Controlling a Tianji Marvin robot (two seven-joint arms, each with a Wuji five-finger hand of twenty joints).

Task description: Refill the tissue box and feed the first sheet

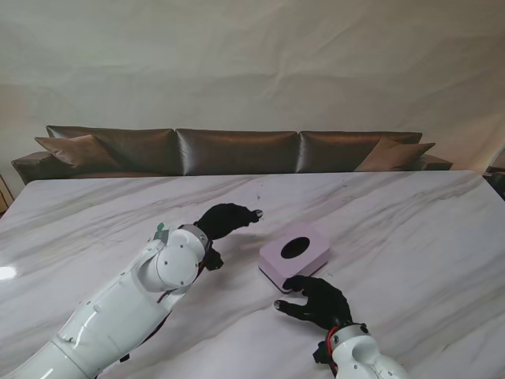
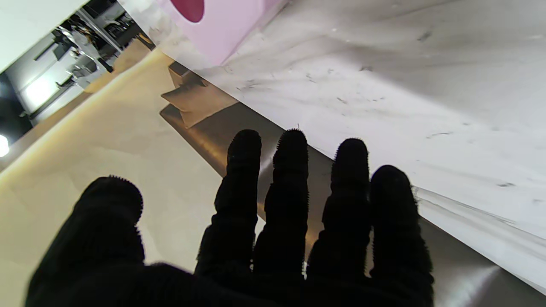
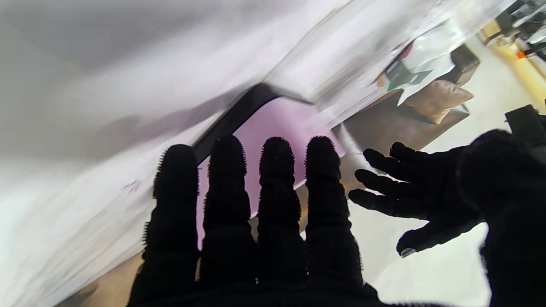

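Left hand (image 1: pixel 226 219), black-gloved: fingers spread and extended, holding nothing, raised over tabletop just left of box, not touching it. Right hand (image 1: pixel 317 301), black-gloved: fingers apart, empty, fingertips at near side of box; contact cannot be confirmed. Pale lilac square tissue box with dark oval opening on top (image 1: pixel 295 253): flat on white marble tabletop (image 1: pixel 410 229), around centre, between both hands. Brown leather sofa (image 1: pixel 237 150) beyond far tabletop edge
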